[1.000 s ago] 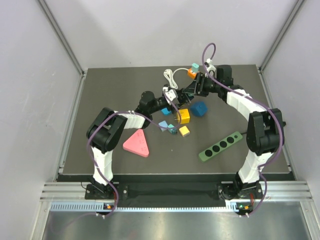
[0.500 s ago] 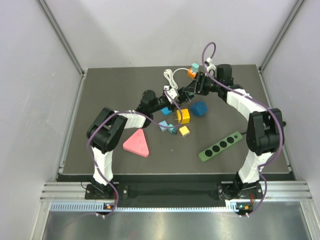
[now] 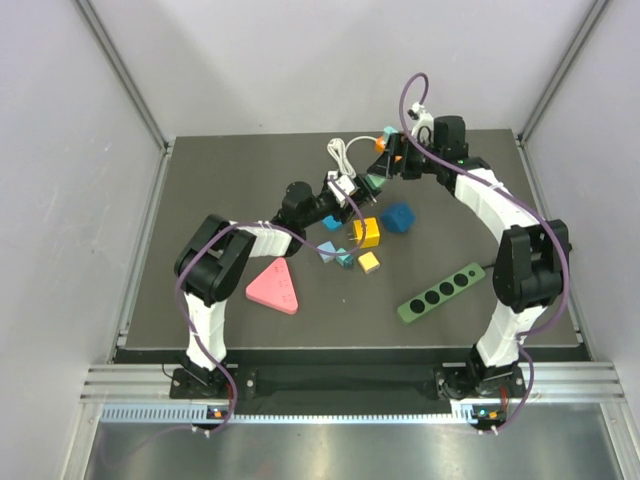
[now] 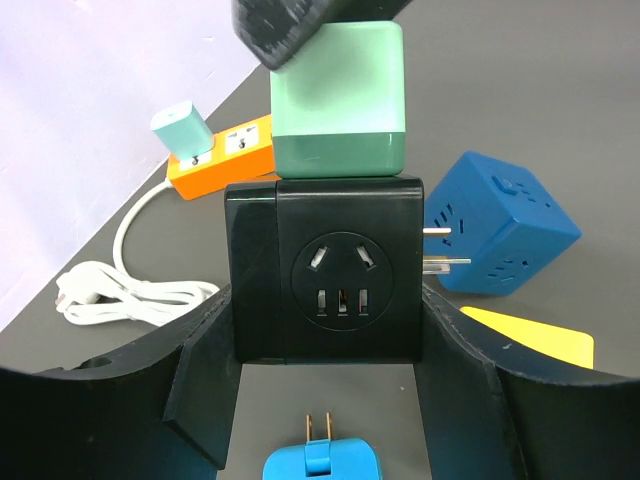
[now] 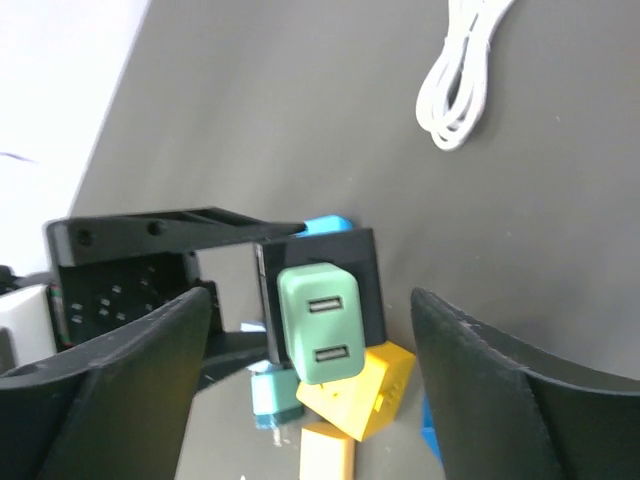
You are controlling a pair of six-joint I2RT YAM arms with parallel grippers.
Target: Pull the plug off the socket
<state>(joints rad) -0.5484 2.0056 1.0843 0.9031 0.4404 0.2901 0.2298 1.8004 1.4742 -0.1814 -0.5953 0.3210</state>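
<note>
Left gripper point(image 4: 328, 345) clamps black cube socket point(image 4: 340, 270); mint green plug point(image 4: 340, 100) seated in it. Right gripper point(image 5: 310, 300) wide open, plug between fingers. Just beside: blue cube adapter point(image 4: 500, 235), orange power strip point(image 4: 225, 160), white cable point(image 4: 120, 290).

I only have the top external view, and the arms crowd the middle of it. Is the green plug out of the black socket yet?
Observer: Not yet. In the right wrist view the green plug is seated in the black socket.
Operator: Is the right gripper gripping it?
Observer: No. The right gripper is open; its fingers stand wide on either side of the plug, with a gap showing on both sides.
Operator: And who holds the socket?
Observer: The left wrist view shows the left gripper shut on the socket, one finger against each side, with the plug sticking out of the socket's far face.
</note>
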